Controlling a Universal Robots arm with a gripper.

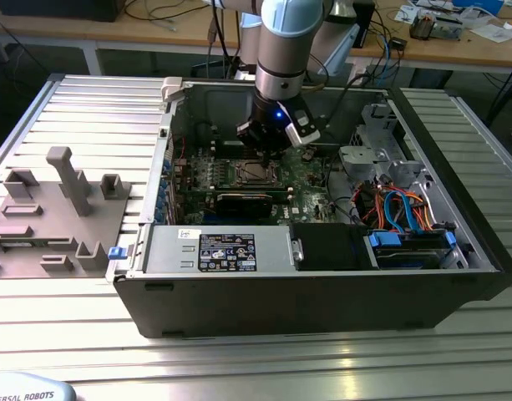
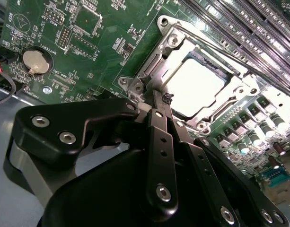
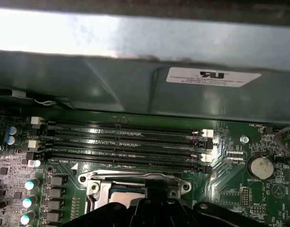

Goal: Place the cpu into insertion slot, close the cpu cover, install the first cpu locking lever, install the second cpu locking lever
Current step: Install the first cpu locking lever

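The cpu (image 2: 194, 87), a shiny silver square, lies flat in the insertion slot (image 1: 257, 173) on the green motherboard. The silver cpu cover (image 2: 154, 66) lies down around it as a frame. A thin locking lever (image 2: 211, 42) runs along one side of the cover. My gripper (image 2: 159, 97) is shut, its two black fingers pressed together, with the tip right at a corner of the cover by a small dark hook. In the exterior view the gripper (image 1: 264, 154) hangs just above the slot. In the first wrist view the cpu (image 3: 128, 194) peeks out beyond the gripper (image 3: 154, 203).
Long black memory slots (image 3: 126, 142) lie beside the socket, and a coin battery (image 2: 35, 61) sits farther off. The case walls (image 3: 135, 85) stand close around. A power supply (image 1: 214, 251) and coloured cables (image 1: 397, 205) fill the case's near side. A grey fixture plate (image 1: 55, 209) lies outside.
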